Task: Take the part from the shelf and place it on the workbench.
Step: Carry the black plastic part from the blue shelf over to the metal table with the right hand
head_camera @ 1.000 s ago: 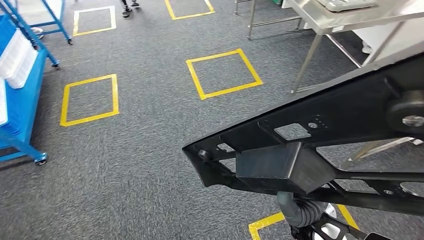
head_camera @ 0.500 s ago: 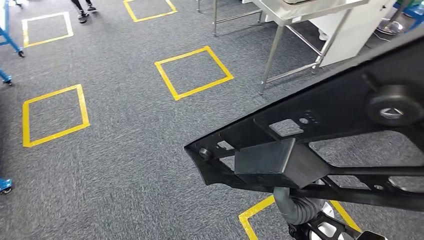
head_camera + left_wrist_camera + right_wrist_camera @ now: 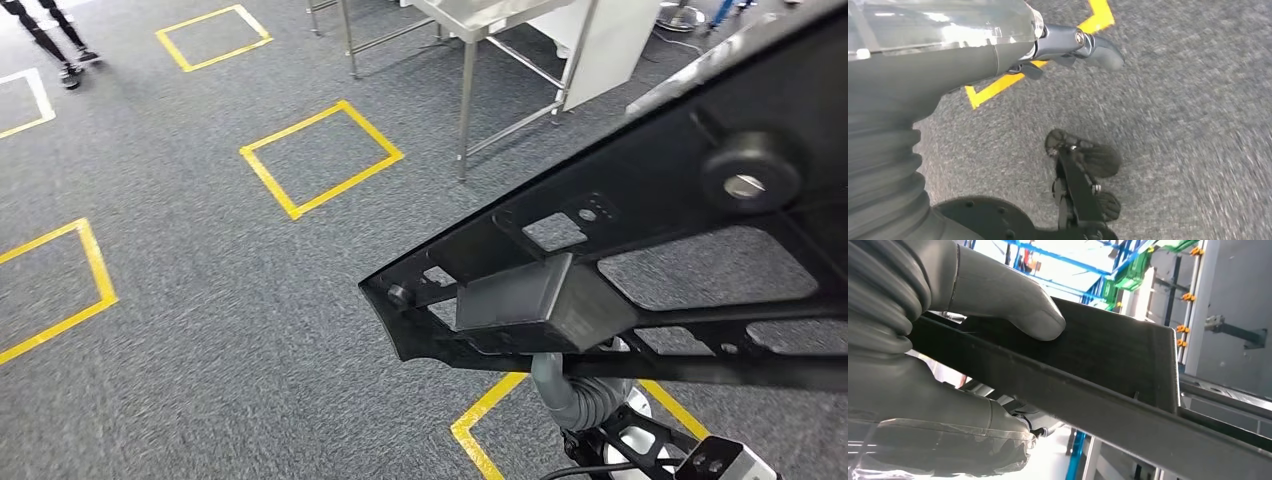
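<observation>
The part (image 3: 680, 190) is a long black plastic frame with cut-outs and a boxy block on it, and it crosses the right half of the head view, tilted above the floor. My right hand (image 3: 575, 395) grips it from below, where only the hand's grey ribbed cover shows. In the right wrist view the thumb (image 3: 1038, 315) presses on the part's flat black edge (image 3: 1108, 360). The steel workbench (image 3: 470, 15) stands at the far middle on thin legs. My left hand (image 3: 1083, 47) hangs over the carpet and holds nothing.
Grey carpet carries yellow tape squares (image 3: 320, 155), one of them right under the part (image 3: 490, 410). A person's legs (image 3: 45, 35) stand at the far left. A white panel (image 3: 610, 40) leans beside the workbench.
The camera has turned, so the whole floor slides left: the blue shelf has left the picture and the workbench has come toward the middle. The part stays in my right hand.
</observation>
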Tool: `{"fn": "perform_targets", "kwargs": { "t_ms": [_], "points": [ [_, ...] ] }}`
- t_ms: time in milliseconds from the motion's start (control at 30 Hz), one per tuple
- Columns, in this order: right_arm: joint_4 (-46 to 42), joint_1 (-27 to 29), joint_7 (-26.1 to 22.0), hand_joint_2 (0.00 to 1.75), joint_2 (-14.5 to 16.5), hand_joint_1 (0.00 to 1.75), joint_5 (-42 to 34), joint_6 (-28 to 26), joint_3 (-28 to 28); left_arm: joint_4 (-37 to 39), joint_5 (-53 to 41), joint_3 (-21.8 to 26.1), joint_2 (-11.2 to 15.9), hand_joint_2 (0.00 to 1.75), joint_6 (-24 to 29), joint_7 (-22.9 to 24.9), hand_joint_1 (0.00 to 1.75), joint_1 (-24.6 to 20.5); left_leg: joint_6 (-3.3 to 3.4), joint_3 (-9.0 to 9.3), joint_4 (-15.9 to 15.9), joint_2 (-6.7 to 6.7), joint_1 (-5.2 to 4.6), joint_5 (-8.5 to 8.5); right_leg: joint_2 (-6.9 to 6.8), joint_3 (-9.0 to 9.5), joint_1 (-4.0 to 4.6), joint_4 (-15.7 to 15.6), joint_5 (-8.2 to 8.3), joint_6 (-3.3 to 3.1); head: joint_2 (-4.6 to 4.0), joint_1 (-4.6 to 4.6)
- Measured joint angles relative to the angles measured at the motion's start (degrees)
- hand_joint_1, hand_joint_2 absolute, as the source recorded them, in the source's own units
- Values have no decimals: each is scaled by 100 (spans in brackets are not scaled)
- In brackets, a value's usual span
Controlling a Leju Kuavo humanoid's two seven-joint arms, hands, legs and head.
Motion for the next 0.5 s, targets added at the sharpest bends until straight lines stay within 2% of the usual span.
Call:
{"fn": "perform_targets", "kwargs": {
  "t_ms": [33, 67, 100, 133, 167, 200, 267, 333, 367, 400, 433, 467, 500],
  "points": [
    [14, -28, 0, 175, 0, 175, -8, 3, 5, 0, -2, 4, 1, 175, -1, 0, 0, -3, 32, 165, -402, -139, 3, 184, 68, 0, 7, 9, 0, 14, 0, 1],
    [26, -53, 0, 175, 0, 175, -14, 8, 9, 0, -4, 8, 1, 175, -1, 0, 0, -4, 56, 292, -713, -256, 4, 297, 135, -12, 7, 17, 6, 38, 0, 2],
    [37, -71, -1, 175, 0, 175, -19, 14, 14, 0, -5, 11, 1, 175, -2, 0, 0, -7, 75, 358, -888, -342, 1, 335, 195, -33, 0, 22, 15, 72, 0, 2],
    [47, -83, -1, 175, 0, 175, -22, 22, 18, 0, -5, 14, 1, 175, -2, 0, 0, -11, 92, 382, -946, -362, -7, 321, 257, -56, -10, 20, 30, 115, 0, 3],
    [53, -89, -1, 175, 0, 175, -25, 29, 21, 0, -4, 15, -4, 175, -2, 0, 0, -17, 113, 390, -972, -306, -9, 332, 322, -76, -20, 9, 50, 159, 0, 3],
    [57, -89, -1, 175, 0, 175, -30, 38, 23, -1, -2, 16, -12, 175, -1, 2, 0, -25, 144, 401, -1000, -242, -3, 356, 319, -92, -26, 14, 50, 192, 0, 3],
    [67, -113, -1, 175, 0, 175, -44, 58, 30, -2, 0, 19, -30, 175, 1, 7, 0, -29, 215, 422, -1071, -92, 17, 405, 81, -226, -8, 266, -120, 236, 0, 30],
    [90, -137, -1, 175, 0, 175, -61, 68, 41, -2, 0, 22, -38, 175, 3, 15, 0, -15, 255, 425, -1095, 64, 9, 416, -234, -556, -9, 953, -486, 265, 0, 57],
    [107, -138, -1, 175, 0, 175, -66, 68, 48, -2, 0, 24, -40, 175, 5, 22, 0, -7, 259, 422, -1094, 143, 2, 412, -298, -736, -22, 1327, -632, 284, 0, 58],
    [124, -134, 0, 175, 0, 175, -69, 68, 54, -1, -1, 25, -44, 175, 8, 31, 0, -2, 259, 423, -1093, 219, -2, 405, -331, -854, -35, 1573, -694, 300, 0, 59],
    [138, -131, 0, 175, -1, 175, -66, 68, 59, -1, -2, 26, -50, 175, 11, 41, 0, -2, 253, 426, -1091, 294, -4, 396, -355, -869, -48, 1613, -651, 314, 0, 60],
    [148, -130, 0, 175, -1, 175, -57, 66, 65, 0, -4, 27, -60, 175, 16, 58, 0, -5, 242, 434, -1087, 363, -4, 384, -395, -756, -57, 1408, -511, 321, 0, 60],
    [153, -132, 0, 175, -1, 175, -46, 61, 72, 0, -9, 27, -72, 175, 27, 76, 0, -10, 224, 447, -1077, 424, -4, 366, -476, -540, -60, 1018, -319, 321, 0, 61]
  ]
}}
